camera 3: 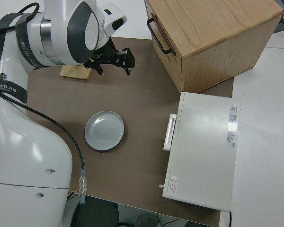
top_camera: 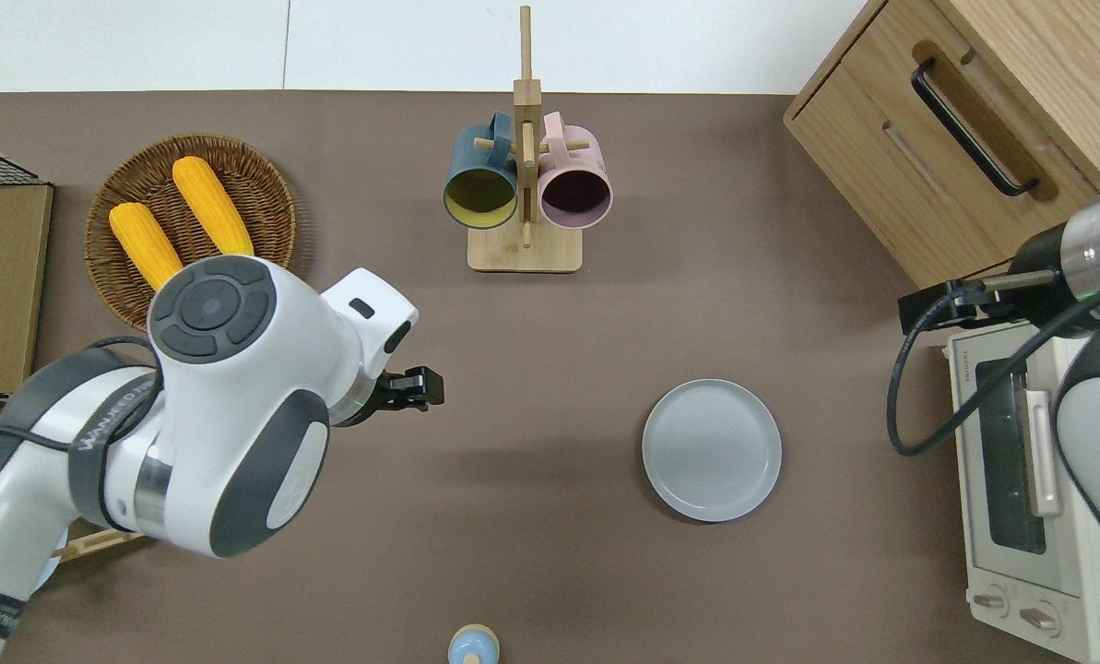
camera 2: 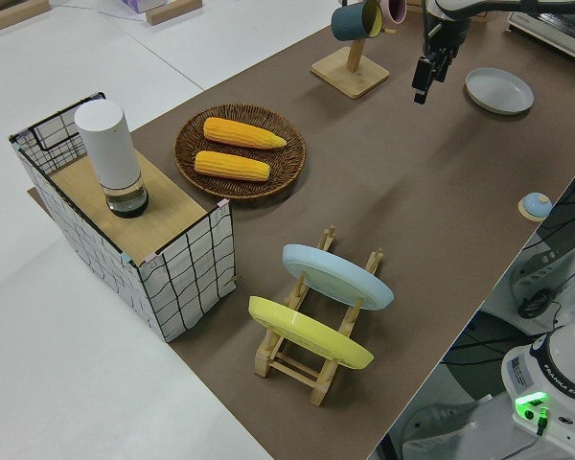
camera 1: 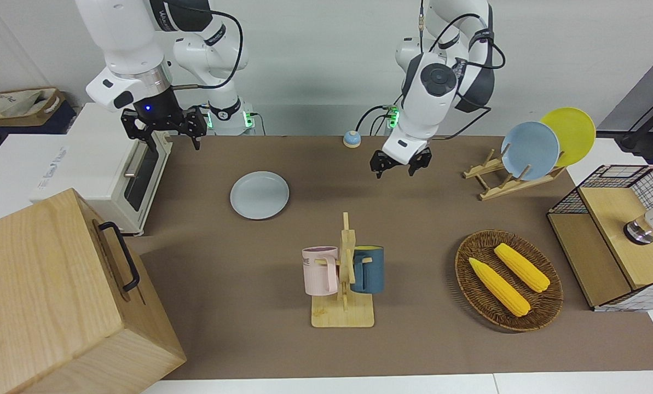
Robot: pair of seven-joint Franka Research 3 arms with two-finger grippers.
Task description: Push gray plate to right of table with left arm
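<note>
Matt brown table; smooth, faintly glossy gray plate. Woven wicker basket — rough. Pale wooden rack and cabinet; arms of glossy white plastic.

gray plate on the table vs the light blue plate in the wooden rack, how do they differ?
The flat round pale gray plate lies flat on the brown table, near the right arm's end; the light blue round plate stands tilted on edge in the wooden rack, near the left arm's end. The blue one is more saturated. Both are round, rimmed and empty.

A wicker basket holds two corn cobs; a wooden stand hangs a pink mug and a blue mug.
</note>
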